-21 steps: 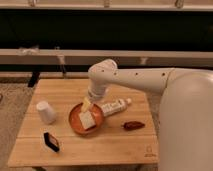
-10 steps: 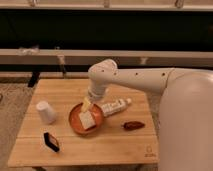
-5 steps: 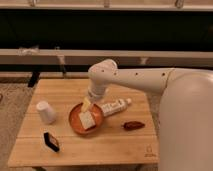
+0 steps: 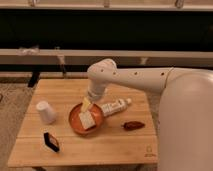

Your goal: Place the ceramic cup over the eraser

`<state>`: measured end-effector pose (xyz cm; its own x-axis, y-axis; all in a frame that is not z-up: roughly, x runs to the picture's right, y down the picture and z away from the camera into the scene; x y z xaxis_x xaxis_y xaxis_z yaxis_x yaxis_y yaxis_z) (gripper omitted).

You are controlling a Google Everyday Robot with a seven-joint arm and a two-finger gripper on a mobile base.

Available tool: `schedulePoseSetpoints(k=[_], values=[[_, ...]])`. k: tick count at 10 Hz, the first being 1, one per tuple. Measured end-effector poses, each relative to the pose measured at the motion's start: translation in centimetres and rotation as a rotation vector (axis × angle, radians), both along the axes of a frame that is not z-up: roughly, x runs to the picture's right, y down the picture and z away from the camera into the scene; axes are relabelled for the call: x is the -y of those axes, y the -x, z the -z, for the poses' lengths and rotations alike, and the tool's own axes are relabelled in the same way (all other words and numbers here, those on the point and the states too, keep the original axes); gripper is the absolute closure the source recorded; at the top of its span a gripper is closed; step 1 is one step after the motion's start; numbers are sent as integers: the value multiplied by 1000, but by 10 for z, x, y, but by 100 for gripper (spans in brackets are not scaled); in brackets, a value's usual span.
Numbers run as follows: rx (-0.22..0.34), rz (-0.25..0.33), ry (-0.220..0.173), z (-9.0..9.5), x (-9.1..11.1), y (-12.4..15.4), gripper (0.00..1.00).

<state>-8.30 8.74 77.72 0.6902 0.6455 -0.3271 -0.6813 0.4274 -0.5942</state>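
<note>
One bulky white robot arm (image 4: 130,77) reaches in from the right of the camera view and bends down over the pale wooden counter (image 4: 115,150), which carries everything you need. Next in size is the round orange plate (image 4: 74,120) near the middle of the counter, with a pale cream block (image 4: 86,120) lying in it. A white tube with a label (image 4: 115,106) lies just beside the plate's right rim. The gripper (image 4: 86,104) hangs over the back part of that plate, fingers apart and holding nothing, as far as you can make out. The small plain white ceramic cup (image 4: 45,112) stands alone toward the counter's left side, apart from the plate and untouched; which way its mouth faces I cannot tell. A dark red pepper-shaped thing (image 4: 133,125) lies right of the plate, out of your way. Smallest is the flat black eraser with an orange edge (image 4: 51,141), lying in front of the cup, near it but not touching, its long axis running slantwise toward the front edge. What your next move turns on, in my judgement: the cup lies to the left of the fingers, across the plate's rim, so carry the gripper leftward to it before thinking of the eraser.
</note>
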Motion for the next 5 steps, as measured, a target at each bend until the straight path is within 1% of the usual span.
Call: schedulePoseSetpoints(k=[1,2,3,5], values=[[34,35,-5,4,4,15,20],[81,81,-12,8,10,40,20],[113,115,-17,13,13,58,20],[197,219,-41,30,9,105,20]])
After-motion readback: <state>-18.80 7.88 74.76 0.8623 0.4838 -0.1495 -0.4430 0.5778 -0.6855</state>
